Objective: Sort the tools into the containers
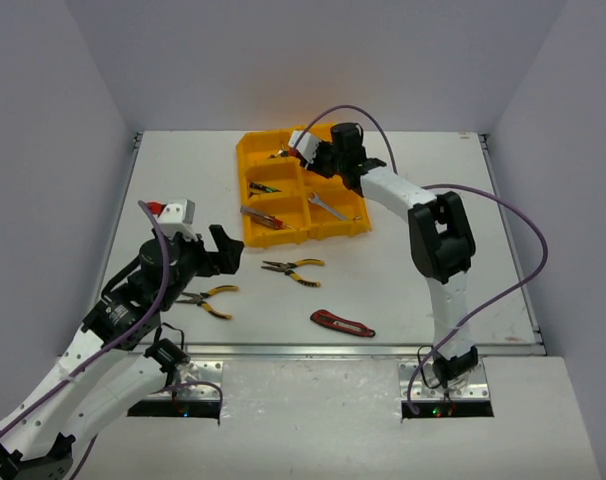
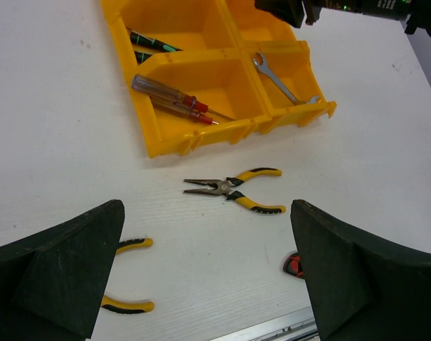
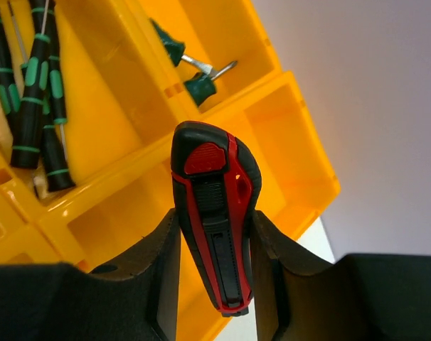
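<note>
My right gripper (image 1: 305, 150) (image 3: 215, 224) is shut on a red-black utility knife (image 3: 217, 213), held over a far compartment of the yellow tray (image 1: 245, 190) (image 3: 301, 163). The tray also holds green screwdrivers (image 1: 263, 187) (image 3: 34, 92), red-tipped screwdrivers (image 1: 261, 217) (image 2: 174, 99) and a silver wrench (image 1: 328, 207) (image 2: 276, 77). My left gripper (image 1: 223, 250) (image 2: 207, 206) hangs open and empty above the table. Ahead of it lies one pair of yellow-black pliers (image 1: 293, 269) (image 2: 233, 188). A second pair of pliers (image 1: 208, 298) (image 2: 126, 245) lies at its left. Another red knife (image 1: 341, 322) (image 2: 292, 264) lies to the right.
A metal strip (image 1: 363, 350) runs along the table's near edge. Grey walls close the table in on three sides. A purple cable (image 1: 528, 250) loops off the right arm over the right half of the table.
</note>
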Robot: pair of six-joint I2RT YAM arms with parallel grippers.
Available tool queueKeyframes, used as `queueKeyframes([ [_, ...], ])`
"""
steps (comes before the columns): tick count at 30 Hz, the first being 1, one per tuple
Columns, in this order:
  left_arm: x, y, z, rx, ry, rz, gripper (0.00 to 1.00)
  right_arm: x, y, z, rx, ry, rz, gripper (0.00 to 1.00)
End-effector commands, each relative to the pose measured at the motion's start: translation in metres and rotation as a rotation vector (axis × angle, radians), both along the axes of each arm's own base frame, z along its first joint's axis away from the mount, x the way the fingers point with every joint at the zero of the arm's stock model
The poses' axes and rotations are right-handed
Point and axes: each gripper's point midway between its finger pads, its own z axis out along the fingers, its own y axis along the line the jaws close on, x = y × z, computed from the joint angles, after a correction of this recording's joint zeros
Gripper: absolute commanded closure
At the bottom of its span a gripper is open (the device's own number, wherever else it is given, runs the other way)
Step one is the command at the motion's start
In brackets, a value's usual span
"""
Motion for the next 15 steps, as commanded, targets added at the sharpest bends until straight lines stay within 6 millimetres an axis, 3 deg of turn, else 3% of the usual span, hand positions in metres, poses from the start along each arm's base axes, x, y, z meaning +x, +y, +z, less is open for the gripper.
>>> queueKeyframes([
  [1, 0.003, 0.000, 0.013, -0.030, -0.046, 0.013, 0.00, -0.005, 0.000, 0.056, 0.064, -0.103, 0.004, 0.59],
  [3, 0.003, 0.001, 0.012, -0.029, -0.044, 0.014, 0.00, -0.007, -0.001, 0.057, 0.057, -0.088, -0.004, 0.40],
  [5, 0.003, 0.002, 0.013, -0.028, -0.046, 0.020, 0.00, -0.007, -0.002, 0.068, 0.072, -0.086, -0.018, 0.11],
  [6, 0.003, 0.003, 0.013, -0.029, -0.047, 0.023, 0.00, -0.009, -0.002, 0.079, 0.086, -0.090, -0.024, 0.04],
  [9, 0.003, 0.004, 0.014, -0.030, -0.052, 0.032, 0.00, -0.016, -0.007, 0.114, 0.141, -0.100, -0.066, 0.01],
  [12, 0.003, 0.007, 0.015, -0.030, -0.055, 0.045, 0.00, -0.035, -0.029, 0.152, 0.243, -0.034, -0.250, 0.01],
  [13, 0.003, 0.008, 0.017, -0.031, -0.059, 0.047, 0.00, -0.047, -0.031, 0.150, 0.305, 0.040, -0.307, 0.01],
  [15, 0.002, 0.010, 0.018, -0.034, -0.063, 0.057, 0.00, -0.092, -0.034, 0.138, 0.368, 0.235, -0.333, 0.01],
])
